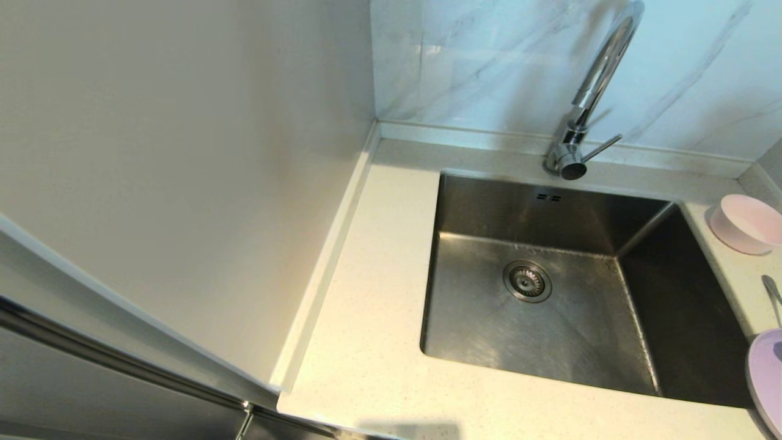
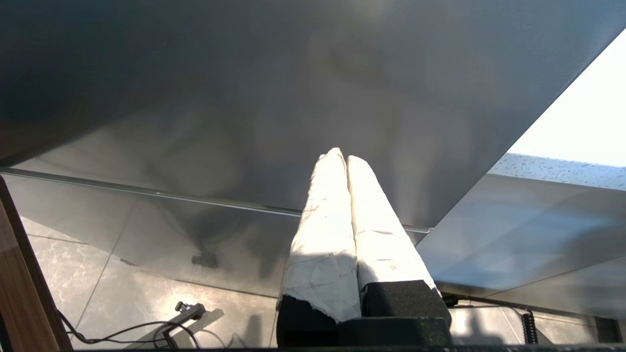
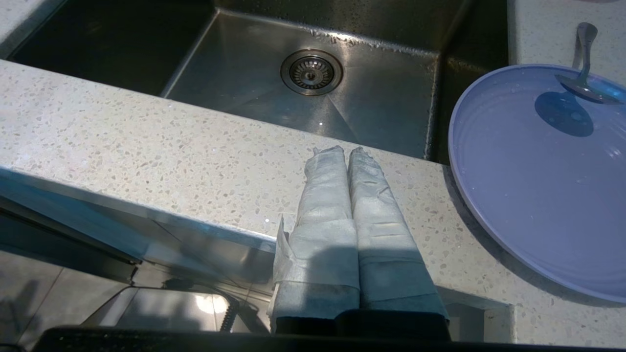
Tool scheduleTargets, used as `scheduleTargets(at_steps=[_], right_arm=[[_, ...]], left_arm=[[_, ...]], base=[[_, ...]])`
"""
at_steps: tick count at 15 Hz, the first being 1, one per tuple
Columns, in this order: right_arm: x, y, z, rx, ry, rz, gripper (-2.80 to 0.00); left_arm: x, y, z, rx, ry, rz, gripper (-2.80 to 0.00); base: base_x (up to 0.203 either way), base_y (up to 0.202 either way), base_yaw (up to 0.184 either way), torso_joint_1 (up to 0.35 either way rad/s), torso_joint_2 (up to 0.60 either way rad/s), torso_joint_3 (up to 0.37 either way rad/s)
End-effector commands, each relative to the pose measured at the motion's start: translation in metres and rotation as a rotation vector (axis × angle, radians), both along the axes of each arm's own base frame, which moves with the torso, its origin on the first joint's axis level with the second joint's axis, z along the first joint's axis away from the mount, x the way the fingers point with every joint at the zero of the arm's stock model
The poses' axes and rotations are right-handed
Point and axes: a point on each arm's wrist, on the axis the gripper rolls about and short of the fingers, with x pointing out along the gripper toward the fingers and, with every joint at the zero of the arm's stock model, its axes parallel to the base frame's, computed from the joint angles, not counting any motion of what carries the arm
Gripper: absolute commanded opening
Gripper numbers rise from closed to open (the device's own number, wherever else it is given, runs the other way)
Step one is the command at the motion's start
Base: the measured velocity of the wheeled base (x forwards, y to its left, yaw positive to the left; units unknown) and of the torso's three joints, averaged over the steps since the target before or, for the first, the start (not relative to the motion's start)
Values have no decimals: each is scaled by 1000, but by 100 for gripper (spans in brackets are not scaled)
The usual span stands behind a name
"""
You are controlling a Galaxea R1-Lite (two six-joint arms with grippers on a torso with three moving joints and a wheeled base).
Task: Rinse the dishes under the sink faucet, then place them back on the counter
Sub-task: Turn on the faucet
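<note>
Right, the sink [image 1: 568,293] sits bare in the tabletop [image 1: 366,318], just its drain strainer [image 1: 527,281] at the bottom, the faucet [image 1: 589,91] arching behind it. All the dishes are on the tabletop to the sink's right: pink bowl [image 1: 746,223] at the back, spoon [image 3: 582,63] next, its bowl resting on the far rim of the lilac plate [image 3: 543,181]. Right tool [image 3: 348,151] hangs clenched, holding nothing, over the tabletop's front edge, beside the plate. Left tool [image 2: 345,159] is clenched too, down low before a grey cabinet panel [image 2: 244,98], cables [image 2: 127,330] on the floor [image 2: 73,274] below.
</note>
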Motion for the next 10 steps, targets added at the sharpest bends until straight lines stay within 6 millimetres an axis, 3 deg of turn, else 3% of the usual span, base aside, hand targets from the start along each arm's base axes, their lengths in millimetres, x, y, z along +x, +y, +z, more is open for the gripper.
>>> scheduleTargets(at_steps=[1,10], right_arm=[[1,0,-3,0,11,1,-280],[1,0,-3,0,11,1,-280]], left_arm=[[0,0,0,0,0,0,-280],[0,0,0,0,0,0,-280]], base=[[0,0,0,0,0,0],[0,0,0,0,0,0]])
